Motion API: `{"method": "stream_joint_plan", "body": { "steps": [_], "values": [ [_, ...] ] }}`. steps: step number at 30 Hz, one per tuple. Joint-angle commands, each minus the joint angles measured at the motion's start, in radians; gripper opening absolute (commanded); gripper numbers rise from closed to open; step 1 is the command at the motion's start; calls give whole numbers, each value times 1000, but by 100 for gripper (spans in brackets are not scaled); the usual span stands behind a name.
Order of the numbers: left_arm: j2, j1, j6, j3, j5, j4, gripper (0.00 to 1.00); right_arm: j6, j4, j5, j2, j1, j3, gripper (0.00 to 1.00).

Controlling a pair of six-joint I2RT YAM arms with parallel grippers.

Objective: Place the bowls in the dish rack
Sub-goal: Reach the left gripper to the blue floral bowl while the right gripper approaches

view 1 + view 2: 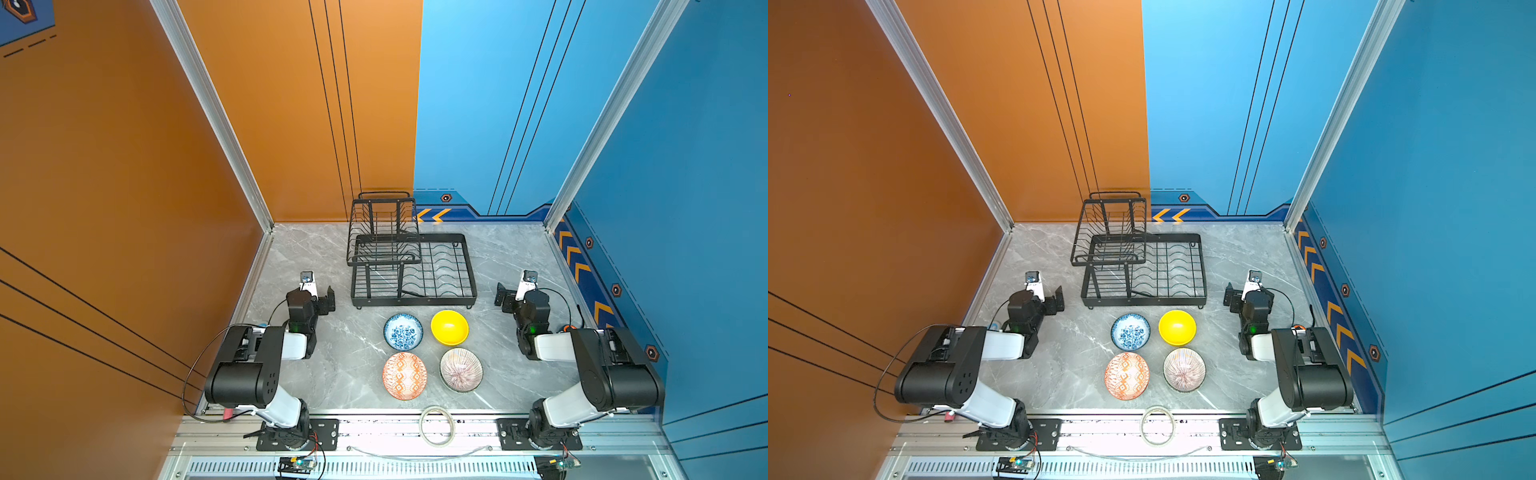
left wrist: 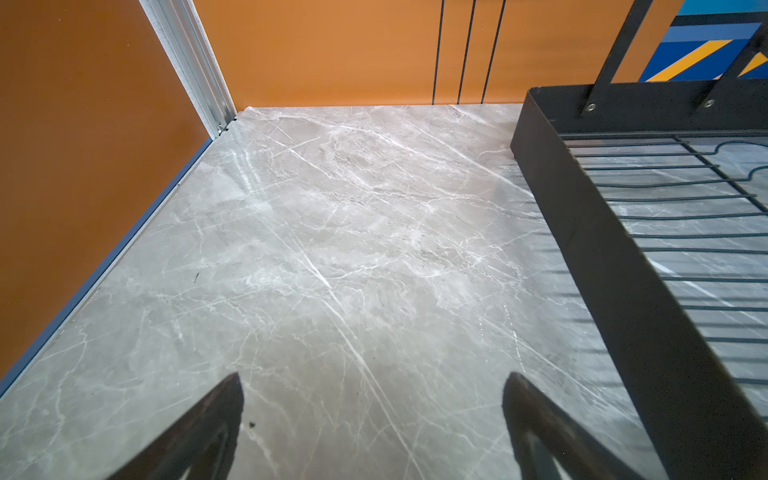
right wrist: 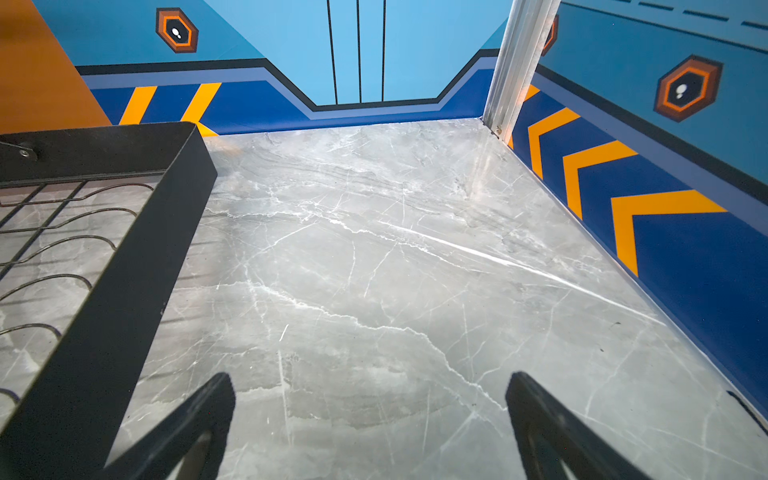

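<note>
Sitting: bowls [image 1: 403, 331] near dish rack [image 1: 415, 299] | left fingers [image 2: 199, 419] apart, right fingers [image 3: 536, 415] apart | bowls well apart from both

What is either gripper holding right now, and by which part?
Nothing is held. The left gripper and the right gripper both stand open and empty over bare tabletop, one on either side of the dish rack.
</note>
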Motion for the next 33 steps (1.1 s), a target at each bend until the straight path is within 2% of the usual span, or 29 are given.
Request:
{"method": "stream_joint_plan", "body": {
  "steps": [1,4,6,8,11,17,20,22,24,29,33],
  "values": [
    [3,-11,16,8,-10,9,98,17,-28,19,-1,5,19,100],
    [-48,-36,14,7,-107,-23,98,27,-123,43,-79,1,38,100],
    [-129,-71,18,12,-231,-101,98,28,-238,85,-146,11,72,100],
    [-218,-106,35,34,-291,-212,98,37,-384,112,-215,21,123,100],
    [-328,-159,38,133,-359,-485,98,46,-604,116,-321,46,208,100],
    [-437,-197,-127,335,-259,-1019,98,96,-987,-2,-437,96,375,100],
    [-455,-214,-231,371,-123,-1175,98,97,-1085,-40,-486,149,406,100],
    [-459,-232,-279,380,-34,-1236,98,105,-1129,-42,-514,184,416,100],
    [-471,-275,-318,383,-3,-1289,98,114,-1177,-73,-536,214,436,100],
    [-501,-394,-390,402,11,-1411,98,156,-1281,-99,-534,270,475,100],
    [-509,-463,-423,405,29,-1440,98,168,-1323,-97,-519,316,479,100]
  ]
}}
